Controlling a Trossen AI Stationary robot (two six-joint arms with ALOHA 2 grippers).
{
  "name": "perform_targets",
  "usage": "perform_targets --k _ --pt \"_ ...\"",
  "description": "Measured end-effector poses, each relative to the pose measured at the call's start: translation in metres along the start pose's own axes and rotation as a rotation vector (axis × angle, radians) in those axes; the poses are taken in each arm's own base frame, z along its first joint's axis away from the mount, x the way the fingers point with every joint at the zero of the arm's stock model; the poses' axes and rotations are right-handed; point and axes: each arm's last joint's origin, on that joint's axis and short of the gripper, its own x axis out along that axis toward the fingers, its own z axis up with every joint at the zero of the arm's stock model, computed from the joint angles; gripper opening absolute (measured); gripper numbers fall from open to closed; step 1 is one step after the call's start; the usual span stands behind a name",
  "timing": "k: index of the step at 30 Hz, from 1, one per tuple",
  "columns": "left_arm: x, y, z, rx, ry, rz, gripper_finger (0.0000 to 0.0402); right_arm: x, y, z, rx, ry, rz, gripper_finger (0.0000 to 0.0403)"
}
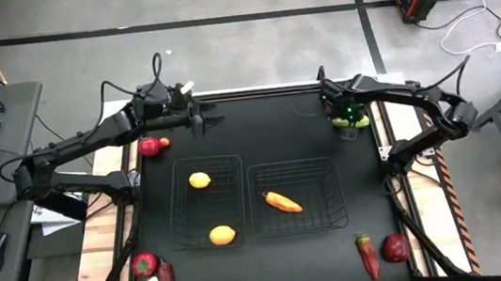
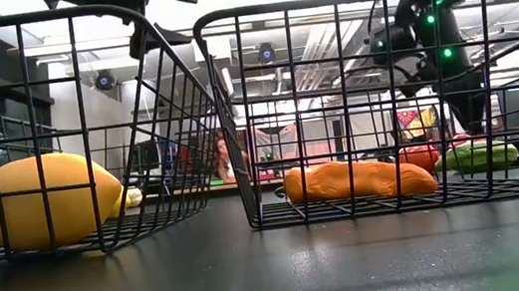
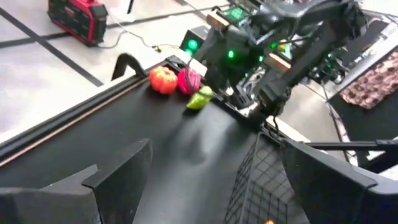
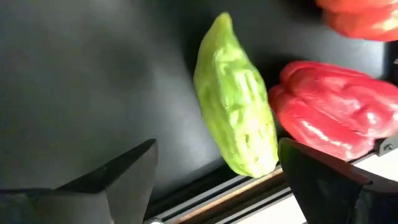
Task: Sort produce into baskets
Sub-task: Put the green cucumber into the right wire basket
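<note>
Two lemons (image 1: 199, 179) lie in the left basket (image 1: 185, 225), one near its far edge, one near its front; an orange pepper (image 1: 282, 202) lies in the right basket (image 1: 332, 209). A green cucumber (image 4: 236, 118) sits at the table's (image 1: 268, 129) far right corner beside a red pepper (image 4: 336, 121). The right gripper (image 1: 347, 113) hovers over the cucumber, fingers spread wide, empty. The left gripper (image 1: 203, 119) hangs near the far edge, also open, empty. More produce lies at the front corners
</note>
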Motion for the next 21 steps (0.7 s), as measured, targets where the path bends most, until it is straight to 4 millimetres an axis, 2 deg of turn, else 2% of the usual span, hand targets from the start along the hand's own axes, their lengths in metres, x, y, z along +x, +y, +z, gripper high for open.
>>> perform_targets --k 5,12,18,21 --pt "0.000 0.001 0.002 -0.008 -0.037 0.036 0.0344 0.013 0.003 -0.001 -0.017 -0.002 -0.044 0.0323" --pt "0.002 -0.002 0.008 -0.024 -0.101 0.007 0.0344 0.015 0.000 0.002 -0.067 -0.019 -0.134 0.0323" --pt "0.004 -0.002 0.010 -0.037 -0.121 -0.003 0.0344 0.016 -0.002 0.005 -0.085 -0.039 -0.144 0.0323" --pt "0.004 -0.002 0.011 -0.046 -0.131 -0.009 0.0344 0.022 -0.001 0.008 -0.093 -0.009 -0.133 0.0323"
